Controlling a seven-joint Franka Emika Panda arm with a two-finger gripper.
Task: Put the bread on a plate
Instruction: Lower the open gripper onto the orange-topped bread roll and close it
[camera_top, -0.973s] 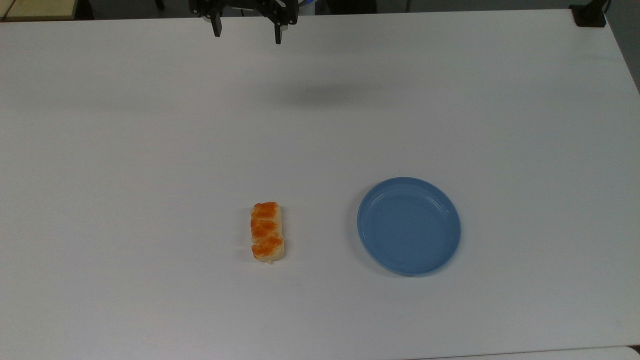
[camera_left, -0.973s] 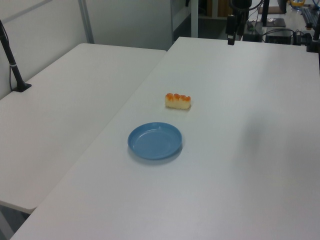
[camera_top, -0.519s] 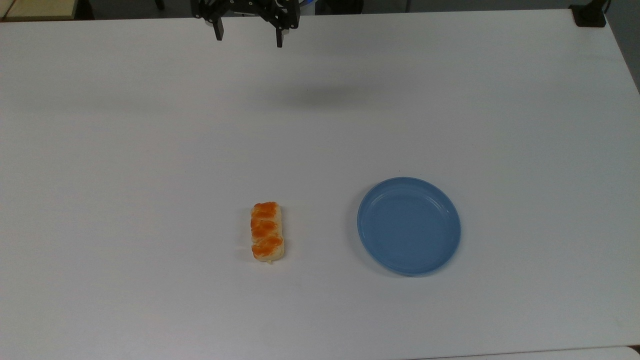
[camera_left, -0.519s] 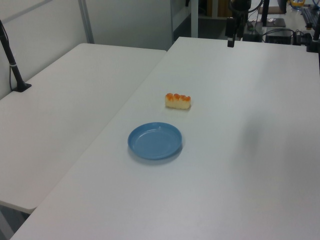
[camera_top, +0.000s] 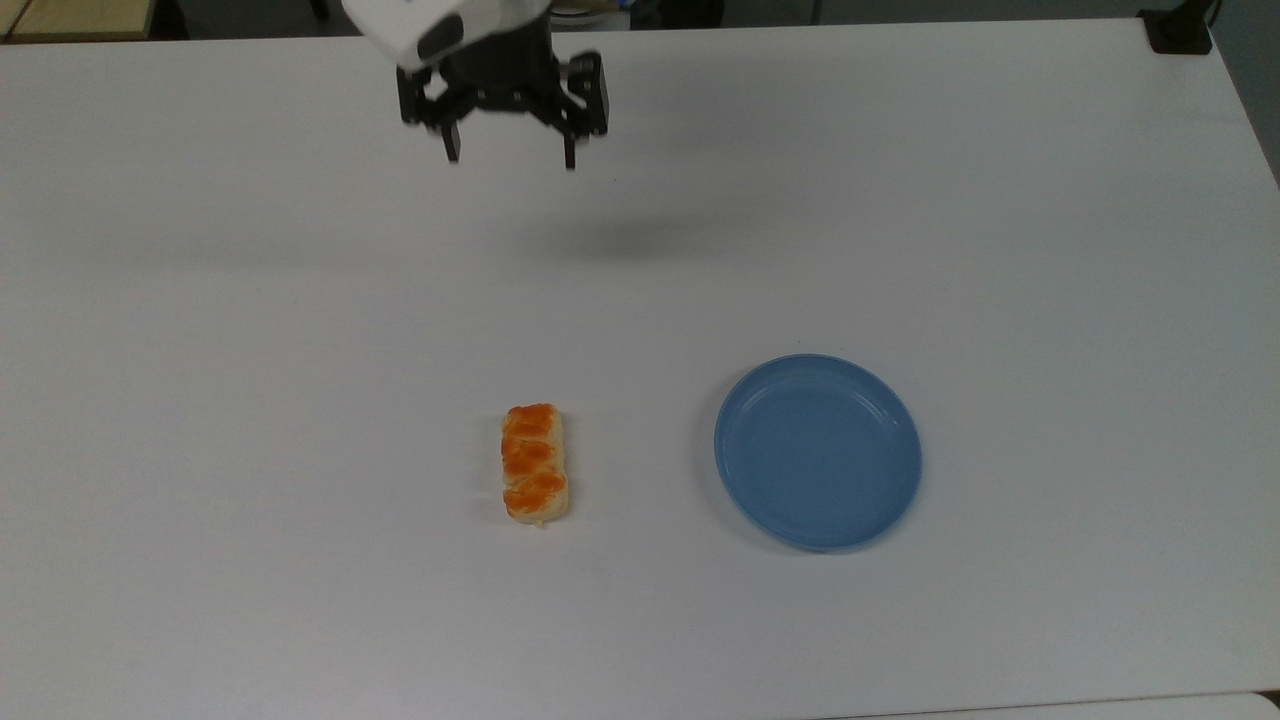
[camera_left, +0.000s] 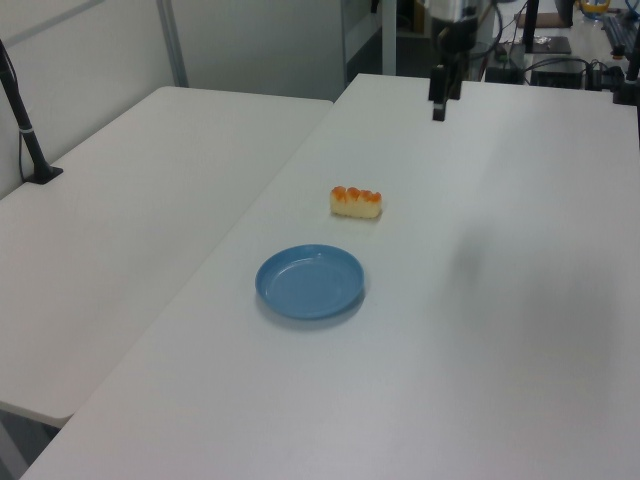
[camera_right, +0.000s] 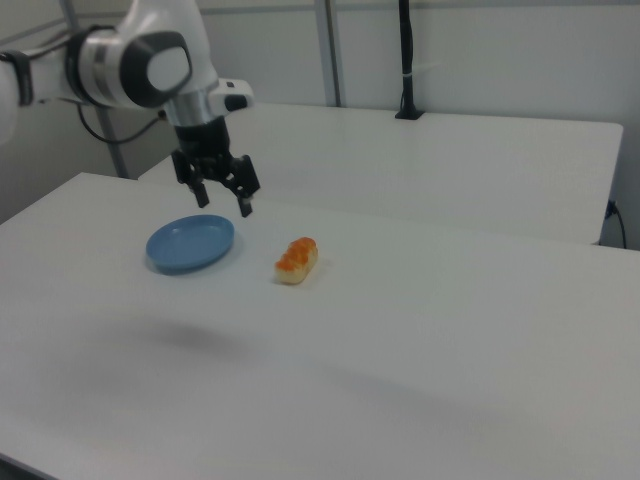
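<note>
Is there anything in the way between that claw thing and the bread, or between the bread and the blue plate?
Nothing visible. The gripper hangs open above bare white table, the bread lies alone, and only bare table separates it from the plate.

bread (camera_top: 535, 463): beige, orange-brown top | plate (camera_top: 818, 451): light blue | table (camera_top: 900, 200): white | hand (camera_top: 511, 160): black

This looks like a robotics lab: plain white bench (camera_top: 900, 200) tops pushed together, a white robot arm (camera_right: 140, 60) mounted over them, black camera posts (camera_right: 405, 60) clamped at the edges, and cables and gear (camera_left: 560, 65) cluttering the back.
</note>
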